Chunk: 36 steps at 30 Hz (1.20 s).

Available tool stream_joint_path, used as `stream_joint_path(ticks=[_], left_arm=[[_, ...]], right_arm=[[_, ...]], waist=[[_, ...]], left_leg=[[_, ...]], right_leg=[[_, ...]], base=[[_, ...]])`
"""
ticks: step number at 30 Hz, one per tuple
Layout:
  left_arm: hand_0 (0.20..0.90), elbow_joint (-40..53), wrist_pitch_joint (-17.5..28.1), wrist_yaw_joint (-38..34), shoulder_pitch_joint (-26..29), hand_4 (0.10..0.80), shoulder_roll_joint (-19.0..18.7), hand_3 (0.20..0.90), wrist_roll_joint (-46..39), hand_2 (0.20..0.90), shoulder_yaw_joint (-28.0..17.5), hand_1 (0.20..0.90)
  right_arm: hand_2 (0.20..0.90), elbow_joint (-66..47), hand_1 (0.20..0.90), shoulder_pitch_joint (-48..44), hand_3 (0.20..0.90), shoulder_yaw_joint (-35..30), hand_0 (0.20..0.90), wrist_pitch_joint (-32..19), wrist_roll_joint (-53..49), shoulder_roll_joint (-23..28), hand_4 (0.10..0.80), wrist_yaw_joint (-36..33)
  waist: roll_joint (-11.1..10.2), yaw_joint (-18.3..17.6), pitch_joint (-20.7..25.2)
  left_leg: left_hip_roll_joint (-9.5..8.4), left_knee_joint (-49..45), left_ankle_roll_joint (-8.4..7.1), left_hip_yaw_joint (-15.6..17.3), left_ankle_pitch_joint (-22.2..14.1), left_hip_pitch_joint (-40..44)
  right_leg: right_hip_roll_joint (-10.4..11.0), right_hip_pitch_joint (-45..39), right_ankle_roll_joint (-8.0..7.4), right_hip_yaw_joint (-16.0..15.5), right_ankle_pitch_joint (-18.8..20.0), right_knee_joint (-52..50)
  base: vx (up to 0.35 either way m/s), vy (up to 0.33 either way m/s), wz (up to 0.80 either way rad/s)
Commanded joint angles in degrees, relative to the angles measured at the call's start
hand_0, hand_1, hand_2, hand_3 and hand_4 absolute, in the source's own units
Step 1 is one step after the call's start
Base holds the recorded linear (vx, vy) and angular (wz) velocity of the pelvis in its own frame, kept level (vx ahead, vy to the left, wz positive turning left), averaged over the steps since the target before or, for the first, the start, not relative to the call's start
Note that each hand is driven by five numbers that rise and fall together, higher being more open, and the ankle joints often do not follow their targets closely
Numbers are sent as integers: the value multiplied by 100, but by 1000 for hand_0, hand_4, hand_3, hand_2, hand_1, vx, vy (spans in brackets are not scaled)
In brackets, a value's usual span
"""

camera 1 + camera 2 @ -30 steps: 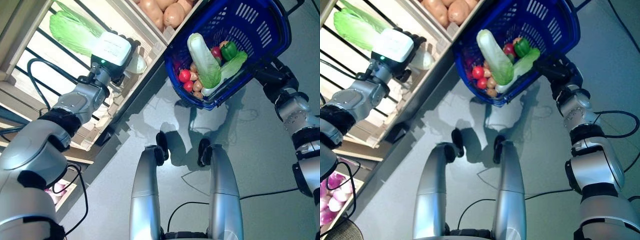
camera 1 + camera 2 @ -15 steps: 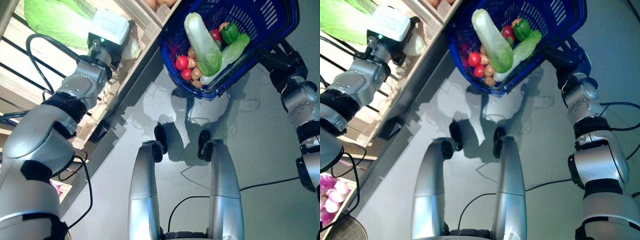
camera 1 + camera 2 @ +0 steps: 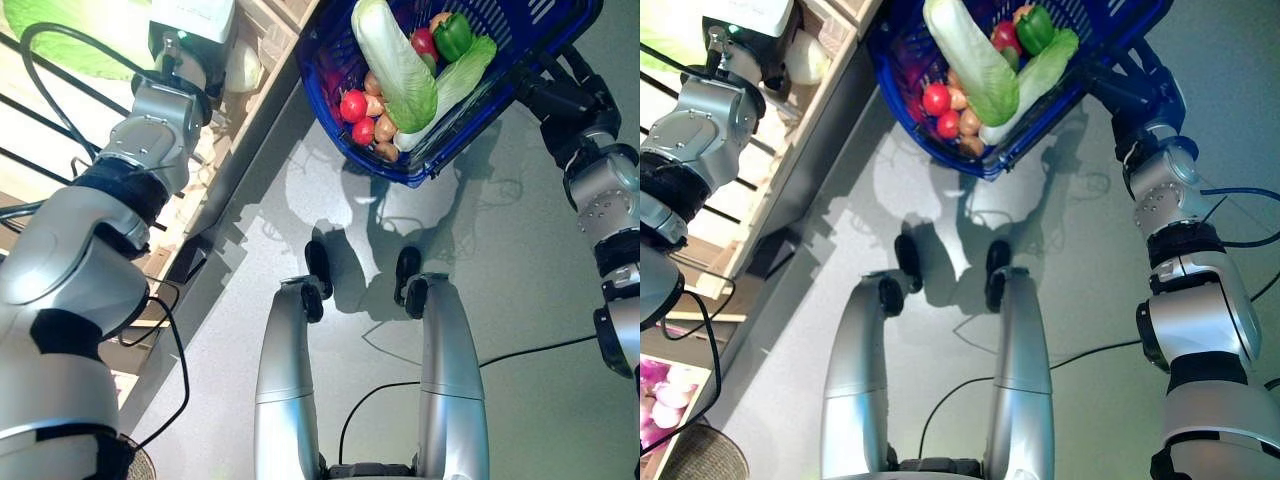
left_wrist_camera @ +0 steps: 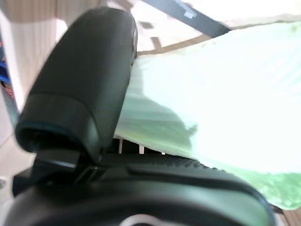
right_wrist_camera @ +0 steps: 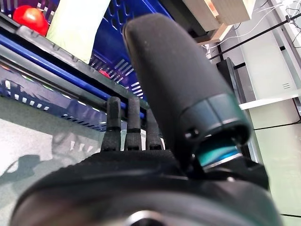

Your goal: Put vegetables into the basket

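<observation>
Basket (image 3: 520, 45) is by right hand (image 5: 136, 141), fingers (image 5: 128, 125) open at its rim, veggies inside. Left hand (image 4: 84, 99) up at wooden shelf (image 3: 835, 60), thumb against cabbage (image 4: 225, 103); can't tell if it's gripped.

My left hand (image 4: 89, 99) hides its fingers behind a pale cabbage (image 4: 225, 99); the basket (image 3: 520, 70) and, I think, shelf run off-frame.
</observation>
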<state>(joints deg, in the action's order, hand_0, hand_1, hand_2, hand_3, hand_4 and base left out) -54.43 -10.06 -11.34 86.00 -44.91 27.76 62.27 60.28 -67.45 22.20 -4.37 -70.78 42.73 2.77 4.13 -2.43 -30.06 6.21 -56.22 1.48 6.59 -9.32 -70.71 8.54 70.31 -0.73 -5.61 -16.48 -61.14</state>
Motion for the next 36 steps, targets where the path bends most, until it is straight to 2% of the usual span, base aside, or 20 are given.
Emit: stream_joint_path(ticks=[1, 6, 12, 15, 17, 19, 22, 24, 25, 30, 32, 36], left_arm=[[300, -757, -187, 186, 197, 400, -177, 300, -80, 300, -61, 300], [300, -665, -79, 35, 118, 400, -206, 300, -236, 300, -145, 300], [300, -433, 484, -556, -268, 400, -308, 300, -1227, 300, -653, 300], [300, -313, 1116, -796, -553, 400, -436, 300, -1607, 300, -1059, 300], [300, -127, 1549, -813, -857, 400, -536, 300, -1802, 300, -1387, 300], [300, 89, 1761, -786, -1108, 400, -593, 300, -1946, 300, -1634, 300], [300, 637, 2231, -747, -1965, 400, -634, 300, -2174, 300, -2248, 300], [300, 913, 2388, -728, -2388, 400, -609, 300, -2294, 300, -2550, 300], [300, 1085, 2414, -675, -2612, 400, -550, 300, -2342, 300, -2732, 300], [300, 1614, 2655, -785, -3293, 400, -243, 300, -2504, 300, -3186, 300], [300, 1871, 2766, -859, -3623, 400, -137, 300, -2610, 300, -3371, 300], [300, 2219, 2919, -710, -4150, 400, 216, 300, -2978, 300, -3691, 300]], right_arm=[[900, -289, 900, -286, 900, -155, 900, -603, -376, 27, 800, 174], [900, -302, 900, -145, 900, -225, 900, -592, -228, -66, 800, 301], [900, -554, 900, 268, 900, -282, 900, -565, 3, -182, 800, 565], [900, -748, 900, 569, 900, -388, 900, -566, 153, -245, 800, 707], [900, -959, 900, 874, 900, -492, 900, -567, 310, -342, 800, 632], [900, -1142, 900, 1101, 900, -574, 900, -569, 444, -412, 800, 555], [900, -1669, 900, 1769, 900, -704, 900, -588, 704, -672, 800, 279], [900, -1905, 900, 2077, 900, -745, 900, -560, 900, -839, 800, 212], [900, -2034, 900, 2194, 900, -722, 900, -494, 1002, -925, 800, 166], [900, -2477, 900, 2629, 900, -557, 900, -663, 1426, -1260, 800, 178], [900, -2742, 900, 2882, 900, -516, 900, -726, 1522, -1393, 800, 353], [900, -3064, 900, 3269, 900, -393, 900, -530, 1695, -1667, 800, 725]], waist=[[-171, -63, 26], [-157, -70, 26], [-181, -56, 26], [-226, -30, 26], [-266, 5, 26], [-295, 36, 30], [-399, 144, 414], [-442, 175, 609], [-455, 206, 735], [-481, 289, 1065], [-474, 309, 1197], [-472, 345, 1579]], left_leg=[[22, 570, -309, -194, 2, 520], [79, 723, -351, -138, 33, 832], [161, 1140, -414, 14, 117, 1734], [177, 1373, -448, 71, 158, 2337], [128, 1584, -455, 79, 186, 2889], [93, 1720, -460, 64, 213, 3242], [-50, 2116, -445, 9, 258, 3967], [-96, 2333, -461, 11, 281, 4286], [-113, 2543, -434, 62, 456, 4439], [-188, 3017, -451, 9, 505, 5147], [-221, 3273, -451, 4, 559, 5426], [-308, 3877, -456, -30, 700, 6079]], right_leg=[[171, -449, -179, -26, 936, 795], [159, -732, -200, -52, 934, 931], [135, -1582, -198, -154, 855, 1264], [154, -2169, -182, -216, 810, 1450], [163, -2730, -166, -248, 796, 1628], [173, -3115, -157, -260, 791, 1778], [224, -3918, -147, -381, 780, 2248], [226, -4276, -142, -443, 762, 2496], [237, -4491, -74, -543, 896, 2766], [239, -5270, -51, -690, 868, 3266], [225, -5566, -59, -749, 902, 3524], [155, -6298, -95, -879, 1032, 4228]], base=[[-32, 2, 0], [-21, 6, 0], [-2, -2, 1], [4, -34, 3], [37, -65, 3], [83, -79, 7], [171, -92, 13], [114, -43, 19], [39, -28, 20], [62, -38, 13], [63, -50, 3], [106, -51, 10]])
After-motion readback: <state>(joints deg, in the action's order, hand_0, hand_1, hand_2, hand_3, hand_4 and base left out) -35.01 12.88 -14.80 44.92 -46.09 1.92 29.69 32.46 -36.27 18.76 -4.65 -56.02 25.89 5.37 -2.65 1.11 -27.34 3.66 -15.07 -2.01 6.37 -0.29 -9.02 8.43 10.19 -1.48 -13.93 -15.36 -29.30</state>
